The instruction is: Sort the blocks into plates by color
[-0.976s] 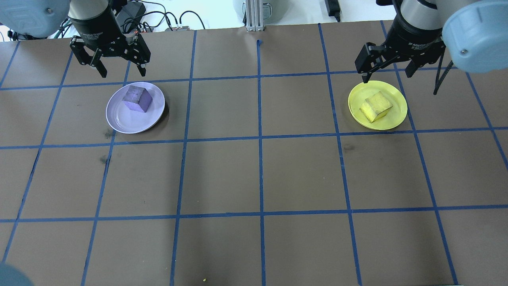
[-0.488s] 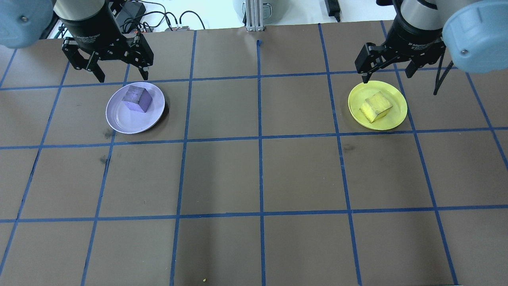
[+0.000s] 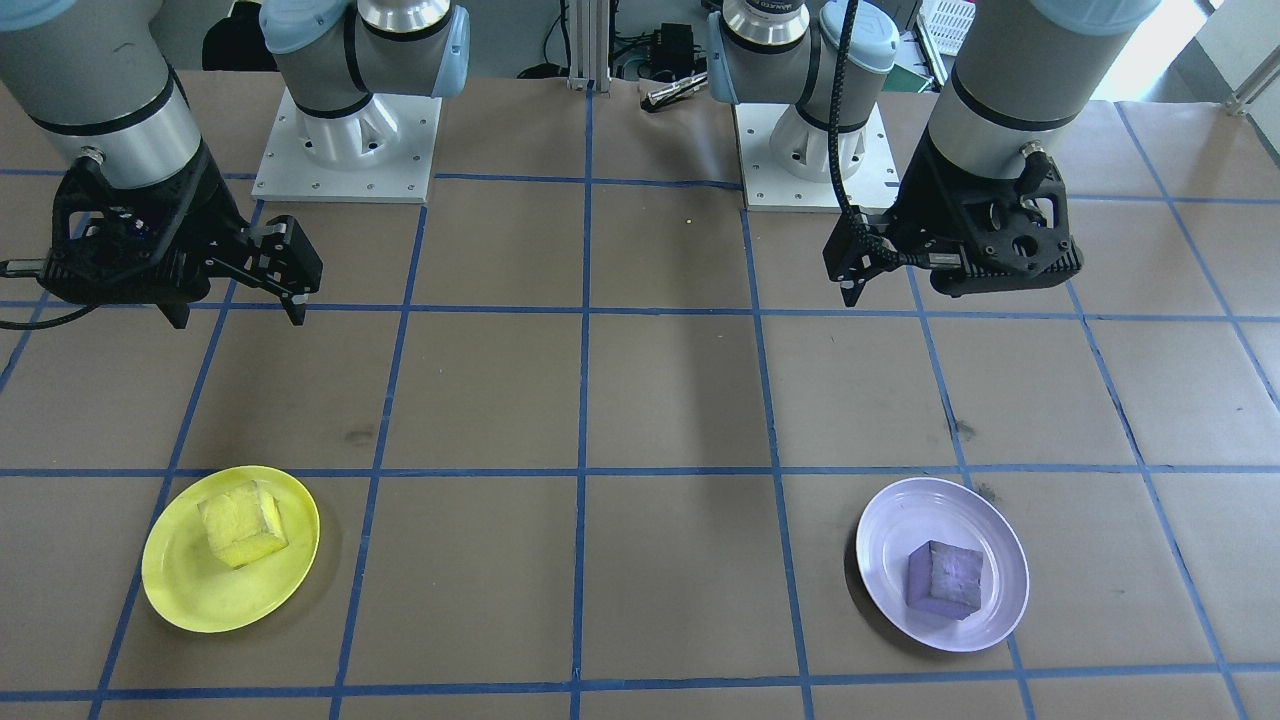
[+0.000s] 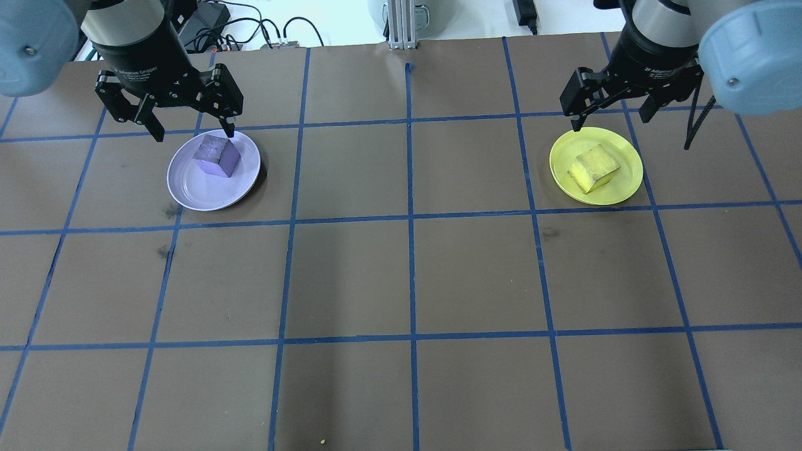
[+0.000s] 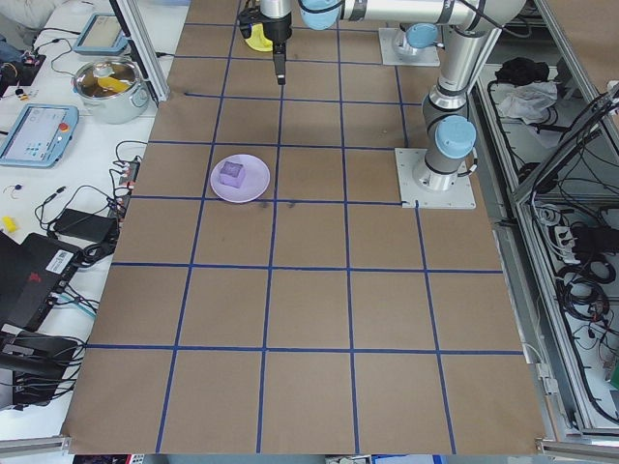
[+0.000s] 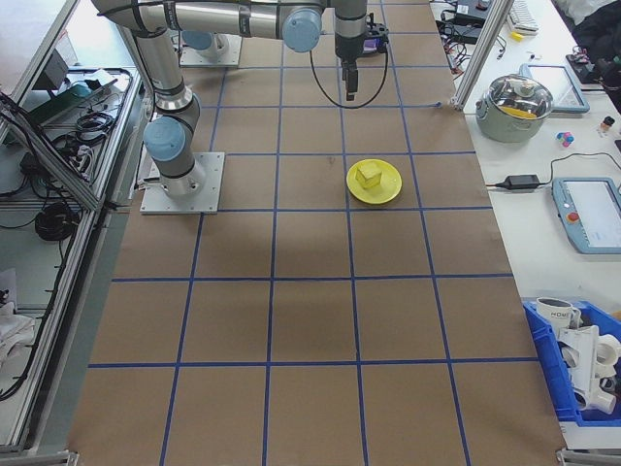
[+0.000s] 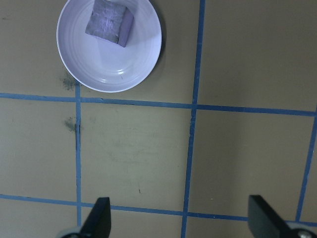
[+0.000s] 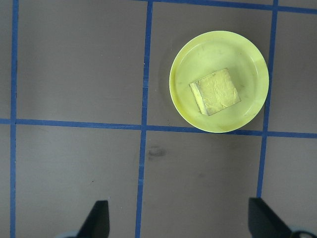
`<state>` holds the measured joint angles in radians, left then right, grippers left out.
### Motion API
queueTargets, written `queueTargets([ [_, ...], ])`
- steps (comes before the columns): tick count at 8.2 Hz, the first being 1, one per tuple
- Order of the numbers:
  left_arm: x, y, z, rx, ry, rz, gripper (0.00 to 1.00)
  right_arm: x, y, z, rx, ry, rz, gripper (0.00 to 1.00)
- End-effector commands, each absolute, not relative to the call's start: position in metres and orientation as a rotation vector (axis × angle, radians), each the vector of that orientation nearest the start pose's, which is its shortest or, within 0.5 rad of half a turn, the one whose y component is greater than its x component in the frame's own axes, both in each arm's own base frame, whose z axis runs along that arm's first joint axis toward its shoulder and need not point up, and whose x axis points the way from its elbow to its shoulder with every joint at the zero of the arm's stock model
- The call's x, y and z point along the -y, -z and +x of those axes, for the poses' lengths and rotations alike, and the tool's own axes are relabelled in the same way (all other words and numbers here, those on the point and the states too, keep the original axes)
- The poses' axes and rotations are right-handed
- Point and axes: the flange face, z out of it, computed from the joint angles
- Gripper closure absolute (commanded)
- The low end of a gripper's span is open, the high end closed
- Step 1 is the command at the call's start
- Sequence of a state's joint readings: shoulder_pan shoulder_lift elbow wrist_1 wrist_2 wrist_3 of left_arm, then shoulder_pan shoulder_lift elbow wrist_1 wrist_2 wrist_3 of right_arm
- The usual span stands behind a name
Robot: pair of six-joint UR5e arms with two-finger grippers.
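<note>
Both sets of fingers are spread and empty. The purple block sits in the lavender plate, the yellow block in the yellow plate. Sorting looks complete; retreat upward, clear of the rims above the worktop.

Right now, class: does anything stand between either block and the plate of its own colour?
No. The purple block already lies in the lavender plate, the yellow block in the yellow plate. Both the left gripper and right gripper hang open, empty.
</note>
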<state>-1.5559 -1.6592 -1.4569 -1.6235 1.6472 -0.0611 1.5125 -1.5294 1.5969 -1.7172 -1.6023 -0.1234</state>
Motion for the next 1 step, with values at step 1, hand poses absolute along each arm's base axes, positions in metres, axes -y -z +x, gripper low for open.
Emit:
queueTargets([
  [1,0.5291,-0.4926,-0.1179,-3.065,-0.042,-0.116,0.03,0.5229,-0.4694,0.0996,-3.178,0.121,-0.105,0.00],
])
